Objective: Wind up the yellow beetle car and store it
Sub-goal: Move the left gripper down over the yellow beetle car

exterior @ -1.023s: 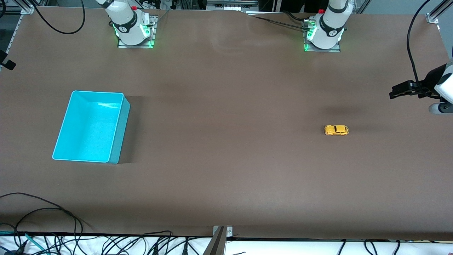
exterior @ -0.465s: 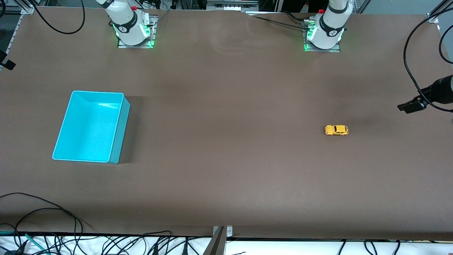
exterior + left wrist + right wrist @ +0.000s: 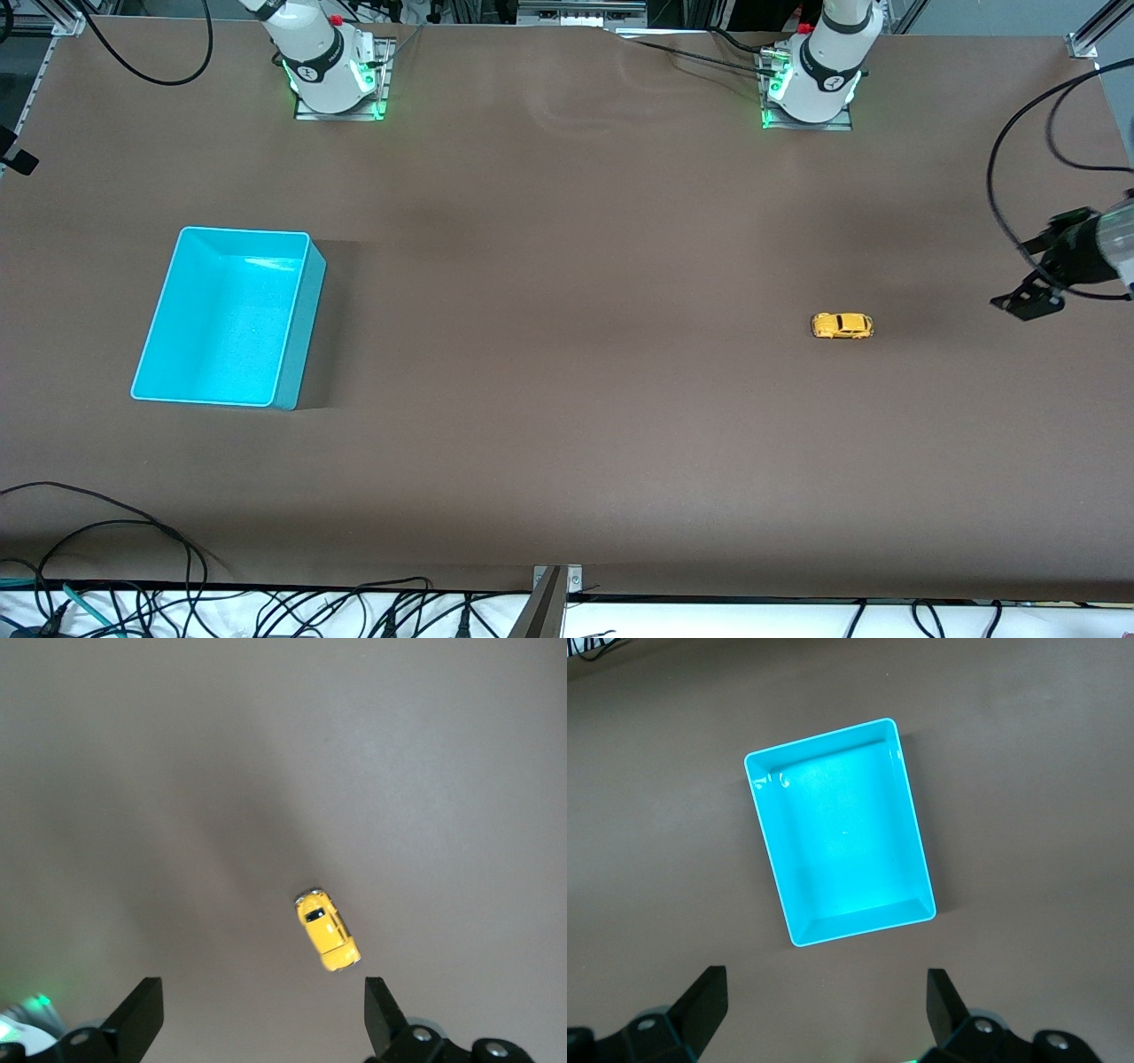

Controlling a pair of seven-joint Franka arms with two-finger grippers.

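Left end effector (image 3: 1032,297) has dropped, spread wide, near yellow beetle car (image 3: 842,326).

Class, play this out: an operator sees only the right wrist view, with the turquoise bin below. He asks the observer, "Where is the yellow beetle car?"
Observer: The yellow beetle car sits on the table toward the left arm's end, well apart from the turquoise bin.
Operator: Is anything holding it?
Observer: No. The left gripper hangs open above it, empty.
Operator: And my gripper?
Observer: The right gripper is open over the bin, out of the front view.
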